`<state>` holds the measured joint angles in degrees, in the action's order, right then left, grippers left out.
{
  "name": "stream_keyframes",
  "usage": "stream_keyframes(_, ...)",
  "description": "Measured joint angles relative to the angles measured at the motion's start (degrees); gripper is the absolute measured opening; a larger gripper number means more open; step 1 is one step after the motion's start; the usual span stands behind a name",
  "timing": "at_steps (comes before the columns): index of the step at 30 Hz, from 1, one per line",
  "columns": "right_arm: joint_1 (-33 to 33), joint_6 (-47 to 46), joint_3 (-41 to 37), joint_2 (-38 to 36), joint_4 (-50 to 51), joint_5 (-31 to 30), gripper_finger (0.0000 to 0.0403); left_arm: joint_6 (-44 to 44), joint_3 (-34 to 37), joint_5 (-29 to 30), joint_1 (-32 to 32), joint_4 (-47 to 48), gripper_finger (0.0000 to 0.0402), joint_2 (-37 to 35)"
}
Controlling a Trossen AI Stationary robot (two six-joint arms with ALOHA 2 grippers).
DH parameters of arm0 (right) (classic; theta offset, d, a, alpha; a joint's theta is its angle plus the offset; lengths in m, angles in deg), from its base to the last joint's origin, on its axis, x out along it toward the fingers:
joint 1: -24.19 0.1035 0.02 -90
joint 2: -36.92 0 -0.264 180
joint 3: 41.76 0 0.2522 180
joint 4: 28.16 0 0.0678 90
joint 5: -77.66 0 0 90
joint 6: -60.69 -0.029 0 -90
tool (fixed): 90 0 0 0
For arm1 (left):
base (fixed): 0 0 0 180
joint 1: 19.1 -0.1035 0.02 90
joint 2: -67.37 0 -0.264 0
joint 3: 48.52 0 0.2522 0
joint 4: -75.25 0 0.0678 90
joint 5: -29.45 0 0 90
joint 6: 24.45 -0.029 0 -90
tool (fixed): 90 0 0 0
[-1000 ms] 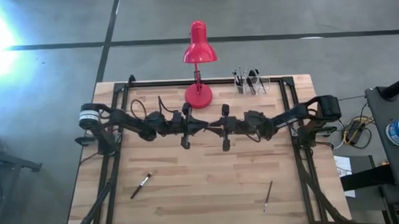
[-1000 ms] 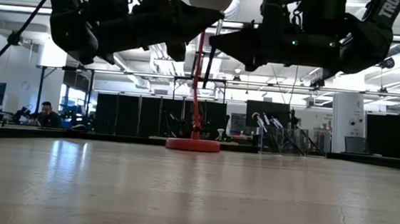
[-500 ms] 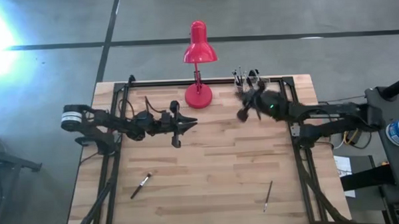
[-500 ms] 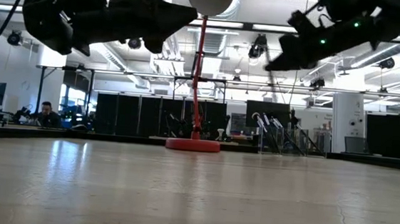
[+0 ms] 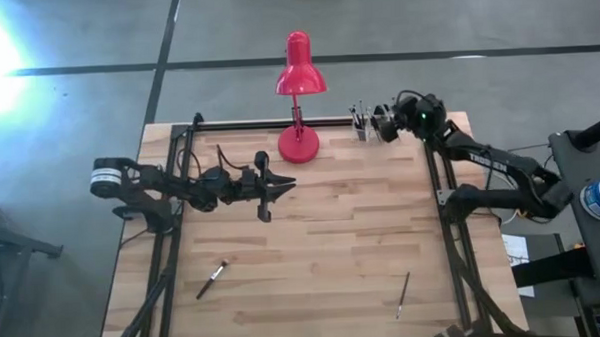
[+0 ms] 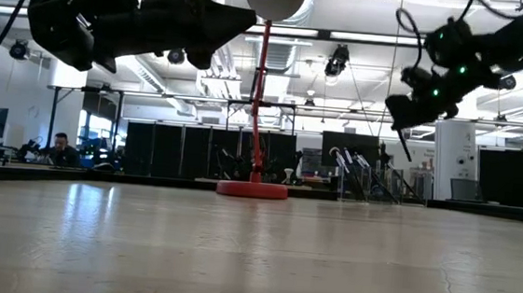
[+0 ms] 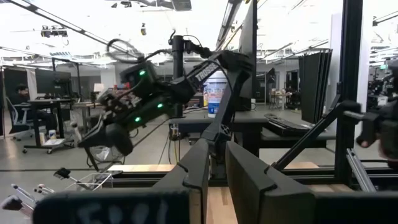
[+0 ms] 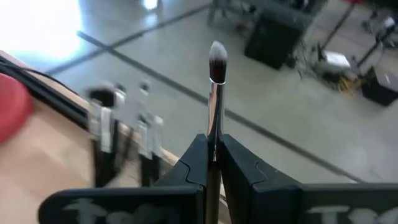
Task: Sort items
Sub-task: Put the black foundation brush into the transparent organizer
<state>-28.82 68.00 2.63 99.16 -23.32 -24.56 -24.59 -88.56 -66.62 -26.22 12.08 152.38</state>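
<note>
My right gripper is shut on one thin brush, whose bristle tip sticks up past the fingers. It hangs over the table's far right corner, beside a clear holder that has several brushes standing in it. Two more brushes lie flat on the table, one near left and one near right. My left gripper hovers left of the table's middle. It is open, with a narrow gap and nothing in it. My right gripper pinches the brush between its two fingers, just below the silvery ferrule. The brush stands across the fingers, bristle end up. The fingers come from the table's right side, slanting a little down. The brush is lifted clear of the table.
A red desk lamp stands on its round base at the far middle, left of the holder. Black rails run along the table's left and right sides. Bare wood lies between the two loose brushes.
My right gripper has swung from the table's middle to the far right corner, by the holder, and has dropped a little. My left gripper drew back a little toward the table's left edge, then kept still.
</note>
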Motion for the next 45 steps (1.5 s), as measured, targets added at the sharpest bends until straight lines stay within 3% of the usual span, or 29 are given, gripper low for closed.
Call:
stream_keyframes(4, -2.84, 0.16, 0.00, 4.35, -1.48, 0.60, 0.0018, -0.04, 0.00, -0.02, 0.00, 0.30, 0.0051, 0.00)
stream_keyframes(17, -3.48, -1.99, 0.76, 12.39, -2.83, 0.75, 0.0022, 0.66, 0.00, -0.04, -0.02, 0.93, 0.0051, 0.00)
stream_keyframes(33, -4.19, -8.06, 0.85, 13.87, 1.11, 2.00, 0.0024, 1.05, -0.02, 0.13, -0.04, 1.16, 0.0051, 0.00)
stream_keyframes(45, -4.52, -7.53, 0.90, 15.85, -0.28, 1.91, 0.0038, 1.17, -0.02, 0.15, -0.04, 1.19, 0.0051, 0.02)
